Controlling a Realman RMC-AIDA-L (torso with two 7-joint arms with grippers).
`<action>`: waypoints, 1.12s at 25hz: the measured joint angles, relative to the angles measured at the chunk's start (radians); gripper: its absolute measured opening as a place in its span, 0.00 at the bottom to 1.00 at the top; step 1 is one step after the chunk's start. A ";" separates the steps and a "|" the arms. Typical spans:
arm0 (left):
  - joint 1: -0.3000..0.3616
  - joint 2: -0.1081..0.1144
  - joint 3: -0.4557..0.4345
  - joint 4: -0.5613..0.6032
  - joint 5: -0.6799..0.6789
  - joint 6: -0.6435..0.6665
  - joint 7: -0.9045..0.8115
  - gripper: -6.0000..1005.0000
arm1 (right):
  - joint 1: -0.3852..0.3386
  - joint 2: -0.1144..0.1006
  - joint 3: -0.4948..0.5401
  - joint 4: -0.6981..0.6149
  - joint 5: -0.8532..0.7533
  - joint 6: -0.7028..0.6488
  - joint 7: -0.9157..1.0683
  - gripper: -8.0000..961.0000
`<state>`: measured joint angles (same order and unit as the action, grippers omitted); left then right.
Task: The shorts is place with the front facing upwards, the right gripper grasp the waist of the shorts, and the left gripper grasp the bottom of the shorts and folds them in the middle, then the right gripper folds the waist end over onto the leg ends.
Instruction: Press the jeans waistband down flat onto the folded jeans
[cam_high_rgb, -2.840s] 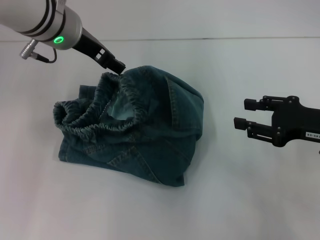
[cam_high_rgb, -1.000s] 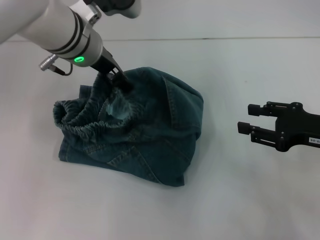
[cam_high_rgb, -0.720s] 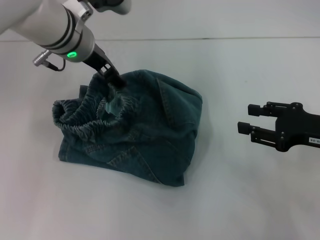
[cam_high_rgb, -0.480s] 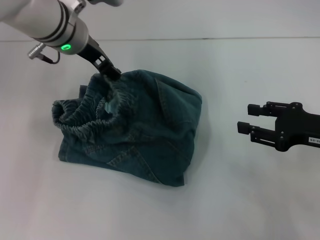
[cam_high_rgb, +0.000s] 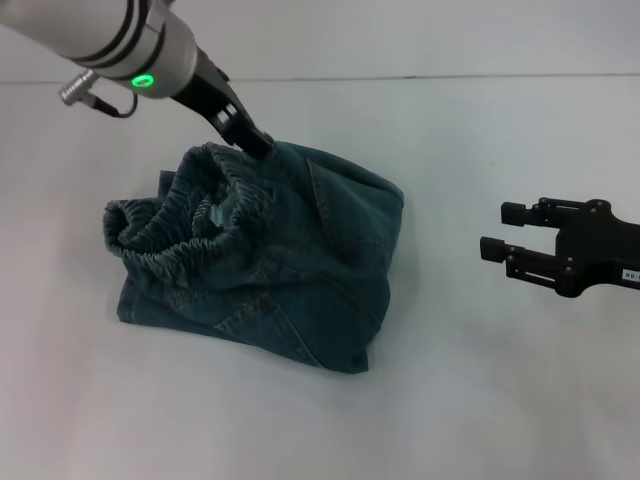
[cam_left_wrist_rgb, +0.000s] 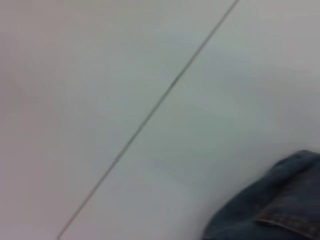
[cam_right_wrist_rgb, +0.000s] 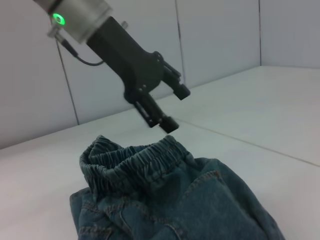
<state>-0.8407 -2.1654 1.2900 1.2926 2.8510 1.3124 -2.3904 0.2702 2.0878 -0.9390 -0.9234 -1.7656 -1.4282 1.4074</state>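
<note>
One pair denim shorts bunched on counter | soft, floppy, light; grip elastic waistband | left gripper just above waistband, fingers apart, empty | right gripper parked aside, fingers apart

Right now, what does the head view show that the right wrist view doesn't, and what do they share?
Only the head view shows the right gripper, jaws open, hovering apart from the shorts, and the garment's whole crumpled outline. Only the right wrist view shows a clear gap between the left gripper, jaws open, and the elastic waistband. Both show the left gripper above the waistband.
</note>
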 joint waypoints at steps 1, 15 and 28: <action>0.012 -0.005 0.019 0.028 -0.004 0.020 -0.007 0.93 | 0.001 0.000 0.001 0.000 0.000 0.000 -0.001 0.61; 0.087 -0.001 0.167 0.008 0.008 -0.026 -0.049 0.93 | 0.007 -0.003 0.011 0.025 0.000 0.007 -0.008 0.61; 0.041 0.033 0.003 -0.194 0.011 -0.171 0.054 0.93 | 0.010 -0.002 0.019 0.025 0.000 0.005 -0.008 0.61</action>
<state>-0.7993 -2.1319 1.2934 1.0987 2.8622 1.1414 -2.3366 0.2806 2.0861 -0.9203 -0.8989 -1.7655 -1.4236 1.3994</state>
